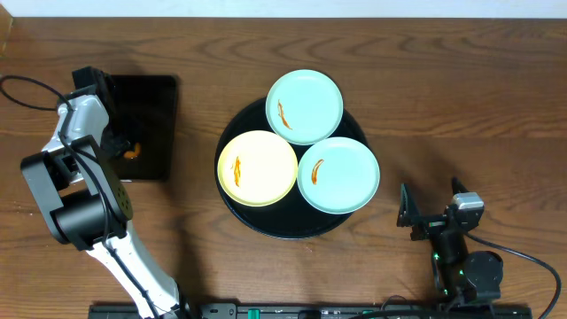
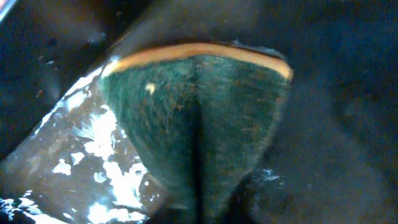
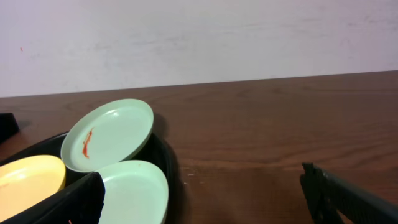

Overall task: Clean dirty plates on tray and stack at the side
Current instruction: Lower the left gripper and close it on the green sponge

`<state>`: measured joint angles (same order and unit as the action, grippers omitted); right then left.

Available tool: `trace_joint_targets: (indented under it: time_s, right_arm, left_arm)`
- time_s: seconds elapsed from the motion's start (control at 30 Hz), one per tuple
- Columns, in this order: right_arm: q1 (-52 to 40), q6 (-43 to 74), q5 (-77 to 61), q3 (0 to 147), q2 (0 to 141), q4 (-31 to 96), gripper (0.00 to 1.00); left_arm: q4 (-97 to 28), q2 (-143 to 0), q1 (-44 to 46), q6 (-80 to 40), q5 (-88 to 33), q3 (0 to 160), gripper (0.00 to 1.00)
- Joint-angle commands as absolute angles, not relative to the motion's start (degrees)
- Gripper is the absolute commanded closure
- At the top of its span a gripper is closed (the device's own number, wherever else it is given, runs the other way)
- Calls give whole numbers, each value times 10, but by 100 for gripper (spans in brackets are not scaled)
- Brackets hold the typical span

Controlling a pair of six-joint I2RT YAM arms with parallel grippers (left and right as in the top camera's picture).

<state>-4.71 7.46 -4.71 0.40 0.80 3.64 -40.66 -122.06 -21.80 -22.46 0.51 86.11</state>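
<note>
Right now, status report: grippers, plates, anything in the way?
Right gripper open, clear of round tray. Left gripper at sponge in rectangular tray, grip unclear. Three plates smeared, all on round tray. Nothing covering them.

It looked like a robotics lab bench, not a kitchen: a cabled left arm (image 1: 84, 213) and right arm (image 1: 461, 257) stood at a wood-grain worktop (image 1: 461, 97) before a bare pale wall (image 3: 199, 37), with plates (image 1: 304, 106) staged on a tray (image 1: 266, 226).

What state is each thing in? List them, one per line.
Tray: holds three plates.
Top blue plate: smeared, on tray.
Yellow plate: smeared, on tray.
Right blue plate: smeared, on tray.
Sponge: creased, over small tray.
Left gripper: at sponge, grip unclear.
Right gripper: open, empty.
</note>
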Motion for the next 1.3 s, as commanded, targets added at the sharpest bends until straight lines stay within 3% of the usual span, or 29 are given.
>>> trace_joint_targets:
  time_s: [0.0, 0.13, 0.4, 0.57, 1.03, 1.1, 1.27]
  right_arm:
    - [-44, 83, -52, 3, 7, 39, 1]
    - [-44, 83, -52, 3, 7, 39, 1]
    - [-44, 83, -52, 3, 7, 39, 1]
    - [-44, 83, -52, 3, 7, 39, 1]
    - [-44, 83, -52, 3, 7, 39, 1]
    - [-44, 83, -52, 3, 7, 39, 1]
    - [-44, 83, -52, 3, 7, 39, 1]
  left_arm:
    - [-407, -1230, -218, -225, 23, 857, 30]
    - [-381, -1230, -218, -225, 50, 857, 19]
    - [-359, -1230, -218, -226, 97, 857, 18]
    - [-360, -1230, -218, -226, 96, 857, 30]
    - [-381, -1230, -218, -226, 20, 857, 32]
    - [-381, -1230, -218, -226, 20, 857, 38]
    - [-381, -1230, -218, -226, 36, 857, 70]
